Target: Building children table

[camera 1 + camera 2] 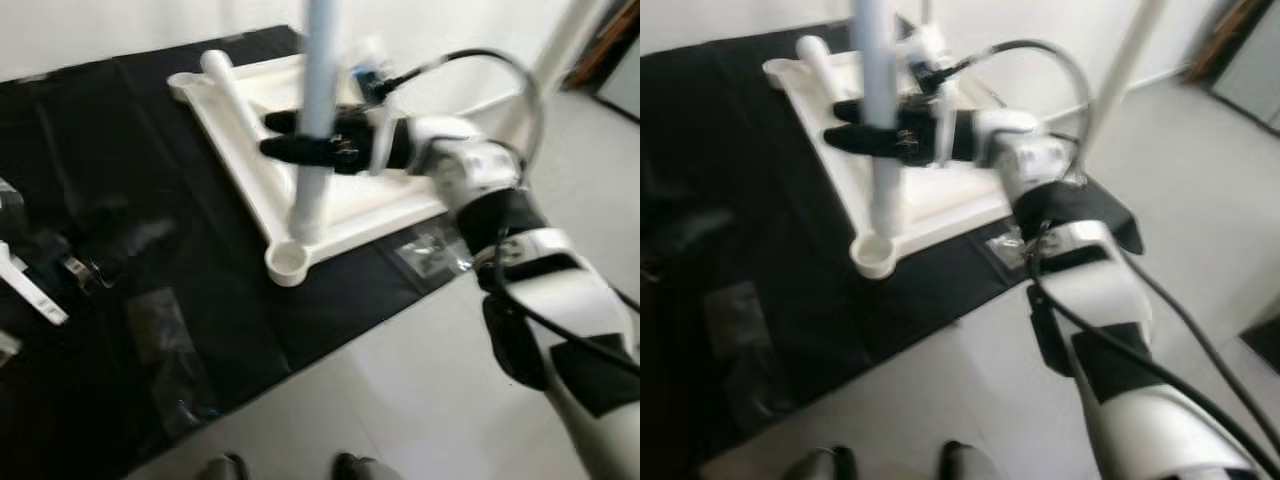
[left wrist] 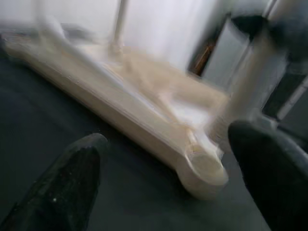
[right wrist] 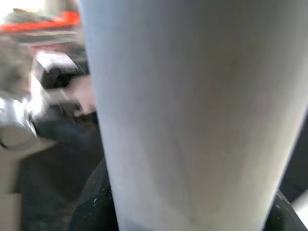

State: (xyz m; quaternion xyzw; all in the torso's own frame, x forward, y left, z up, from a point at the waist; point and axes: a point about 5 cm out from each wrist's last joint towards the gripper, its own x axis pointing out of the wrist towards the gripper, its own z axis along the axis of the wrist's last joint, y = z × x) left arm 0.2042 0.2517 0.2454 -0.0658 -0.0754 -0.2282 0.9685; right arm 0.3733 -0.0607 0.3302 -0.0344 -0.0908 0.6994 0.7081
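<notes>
Three table legs are in my head views: one white leg (image 1: 318,120) stands upright in front of me, another stands behind my right arm, and a third (image 1: 228,85) lies flat across the far part of the overturned tabletop (image 1: 340,215). That white tabletop rests underside-up on a black sheet (image 1: 150,200) spread over the pale floor (image 1: 400,400), with a round corner socket (image 1: 289,259) pointing toward me. The nearer upright leg's lower end sits just above and behind that socket; whether it touches the tabletop I cannot tell through the blur.

My right gripper (image 1: 290,135) reaches in from the right side, and its two black fingers are closed around the nearer upright leg at about mid-height, one finger on each side of the tube. In the right wrist view the leg's pale grey-white surface (image 3: 192,110) is pressed right up to the camera, with a black finger (image 3: 96,202) showing beneath it.

My left gripper (image 2: 163,183) hovers well above the black sheet, to the left of the tabletop. Its fingers (image 2: 62,187) are spread wide apart, with nothing between them but sheet.

Beside the tabletop's near edge, a small clear plastic bag (image 1: 432,250) of what looks like hardware lies on the sheet. At the left edge some white and dark parts (image 1: 35,280) are too smeared to identify. I can read no writing, brand or label anywhere; everything is motion-blurred.
</notes>
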